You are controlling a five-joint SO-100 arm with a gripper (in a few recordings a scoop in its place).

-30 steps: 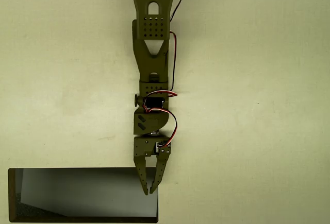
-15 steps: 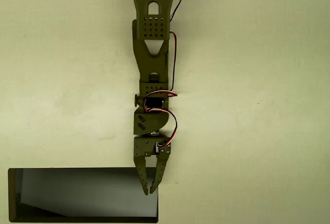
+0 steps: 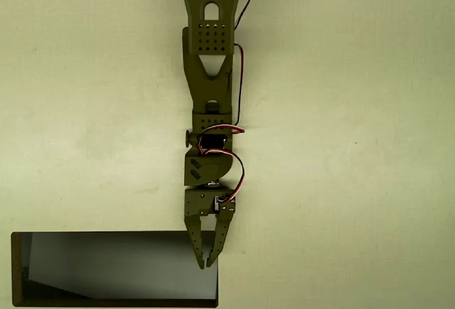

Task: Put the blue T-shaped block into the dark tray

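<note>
In the overhead view my olive-green arm reaches straight down the middle of the picture. Its gripper hangs over the upper right corner of the dark tray. The two fingers taper together until the tips almost touch, and nothing shows between them. The tray is a wide rectangle at the bottom left with a thin dark rim and a grey shaded inside. The blue T-shaped block is out of view.
The pale cream tabletop spreads out on both sides of the arm. Red and black wires run along the arm's right side. The tray's lower rim lies close to the picture's bottom edge.
</note>
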